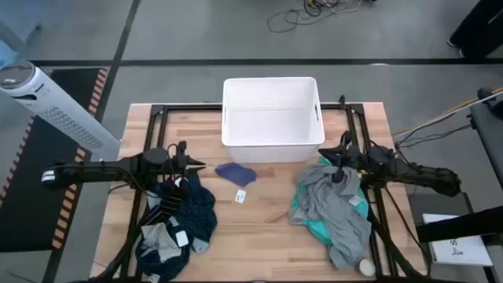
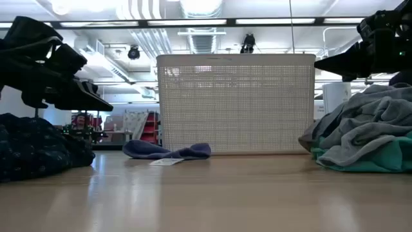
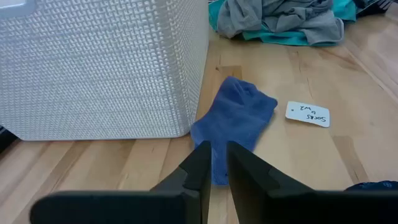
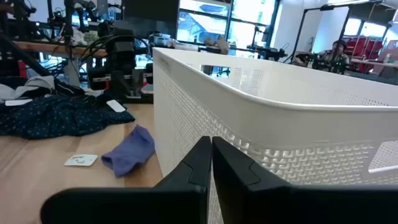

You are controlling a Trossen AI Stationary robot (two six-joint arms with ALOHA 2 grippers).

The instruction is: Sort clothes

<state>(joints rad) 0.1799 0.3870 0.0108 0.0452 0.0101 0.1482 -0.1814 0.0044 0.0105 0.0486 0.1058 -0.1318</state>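
My left gripper hovers at the table's left, shut but for a narrow slit and empty. It points at the small blue-purple cloth, which lies flat on the table beside the white basket. Below the left arm lies the navy speckled garment with grey and black socks on it. My right gripper is shut and empty, raised over the far edge of the grey shirt. The shirt is heaped on the teal garment. In the right wrist view the right gripper points at the basket's wall.
A white paper tag lies on the table near the blue-purple cloth. A small white ball sits at the near right by the shirt. Bare wood shows between the two piles. A white fan tower stands off the table's left.
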